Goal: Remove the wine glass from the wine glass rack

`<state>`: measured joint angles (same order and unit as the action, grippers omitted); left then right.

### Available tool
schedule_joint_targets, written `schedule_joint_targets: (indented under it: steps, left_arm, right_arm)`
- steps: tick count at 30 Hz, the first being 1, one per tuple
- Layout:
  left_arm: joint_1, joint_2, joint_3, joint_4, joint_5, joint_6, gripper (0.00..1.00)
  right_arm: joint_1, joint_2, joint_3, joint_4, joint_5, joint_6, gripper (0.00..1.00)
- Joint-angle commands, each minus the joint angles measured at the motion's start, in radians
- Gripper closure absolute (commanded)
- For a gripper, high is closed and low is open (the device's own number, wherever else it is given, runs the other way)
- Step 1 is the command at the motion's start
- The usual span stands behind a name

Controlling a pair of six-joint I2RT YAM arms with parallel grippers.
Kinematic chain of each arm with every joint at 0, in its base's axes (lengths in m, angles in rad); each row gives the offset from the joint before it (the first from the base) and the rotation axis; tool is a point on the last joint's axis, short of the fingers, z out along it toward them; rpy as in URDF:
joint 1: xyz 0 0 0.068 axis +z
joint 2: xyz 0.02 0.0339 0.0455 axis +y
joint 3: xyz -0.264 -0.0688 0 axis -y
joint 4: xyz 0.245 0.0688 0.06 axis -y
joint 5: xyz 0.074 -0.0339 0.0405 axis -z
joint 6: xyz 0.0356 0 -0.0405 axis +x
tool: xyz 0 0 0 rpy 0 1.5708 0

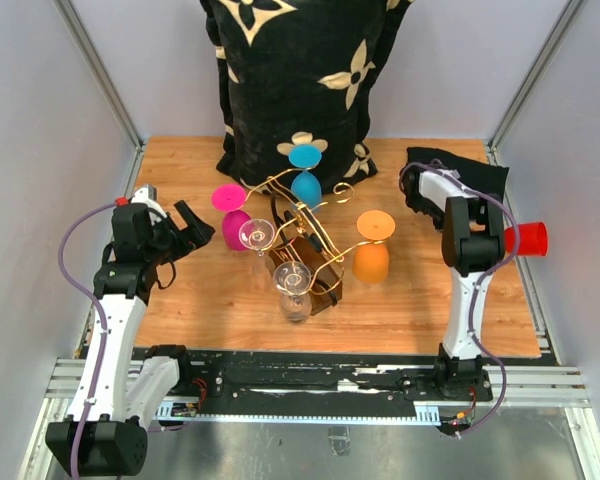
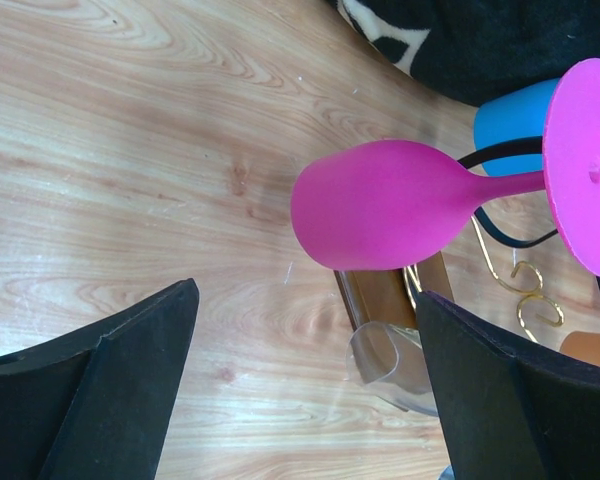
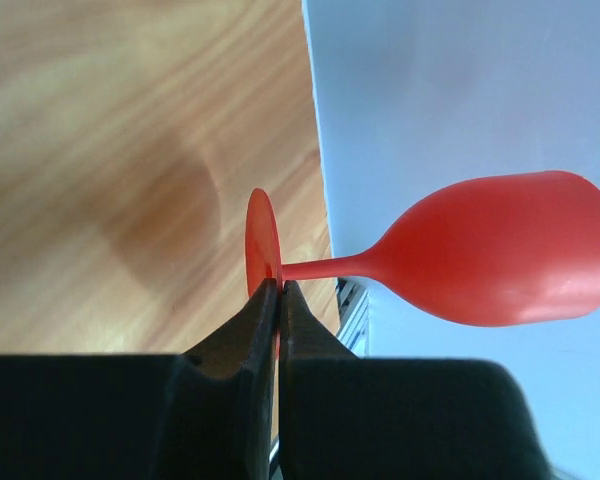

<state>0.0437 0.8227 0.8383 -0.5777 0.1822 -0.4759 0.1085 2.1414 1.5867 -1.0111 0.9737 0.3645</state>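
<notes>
Right gripper pinches red wine glass by its foot, stem horizontal, bowl pointing right; left gripper spread apart near wine glass rack.

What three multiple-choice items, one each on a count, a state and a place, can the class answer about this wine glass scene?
1. Clear glasses at the rack: A one, B two, C four.
2. The left gripper is: A open near the pink glass, B shut on it, C shut on nothing.
3. The red glass is: A on the rack, B in the left gripper, C in the right gripper.
Key: 1 B, two clear bases show by the gold wire; 2 A, wide apart, the glass untouched; 3 C, pinched at its foot.
</notes>
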Motion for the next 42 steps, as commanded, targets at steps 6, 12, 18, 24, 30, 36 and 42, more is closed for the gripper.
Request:
schedule_joint_targets:
  steps: [6, 12, 18, 24, 30, 36, 42]
  left_arm:
    - [0.003, -0.006, 0.009, 0.009, 0.031, 0.004, 0.04]
    - [0.003, -0.009, 0.017, 0.007, 0.018, 0.011, 0.04]
    - [0.003, -0.007, 0.008, 0.006, 0.009, 0.015, 0.04]
    - [0.003, -0.002, -0.004, 0.008, 0.015, 0.016, 0.04]
    - [0.002, -0.001, -0.016, 0.015, 0.023, 0.013, 0.04]
    - [0.002, 0.004, -0.018, 0.016, 0.025, 0.015, 0.04]
    - [0.002, 0.01, -0.009, 0.01, 0.028, 0.02, 0.04]
  right_arm:
    - [-0.041, 0.217, 0.234, -0.067, 0.237, -0.027, 0.99]
    - [-0.078, 0.307, 0.262, 0.023, 0.274, -0.118, 1.0]
    - [-0.087, 0.323, 0.242, 0.066, 0.185, -0.175, 0.92]
    - [-0.077, 0.358, 0.253, 0.012, 0.133, -0.146, 0.56]
    - [-0.067, 0.333, 0.224, 0.011, 0.089, -0.135, 0.43]
    - [-0.057, 0.262, 0.172, 0.023, -0.037, -0.136, 0.38]
    - [-0.019, 0.186, 0.081, 0.072, -0.127, -0.141, 0.34]
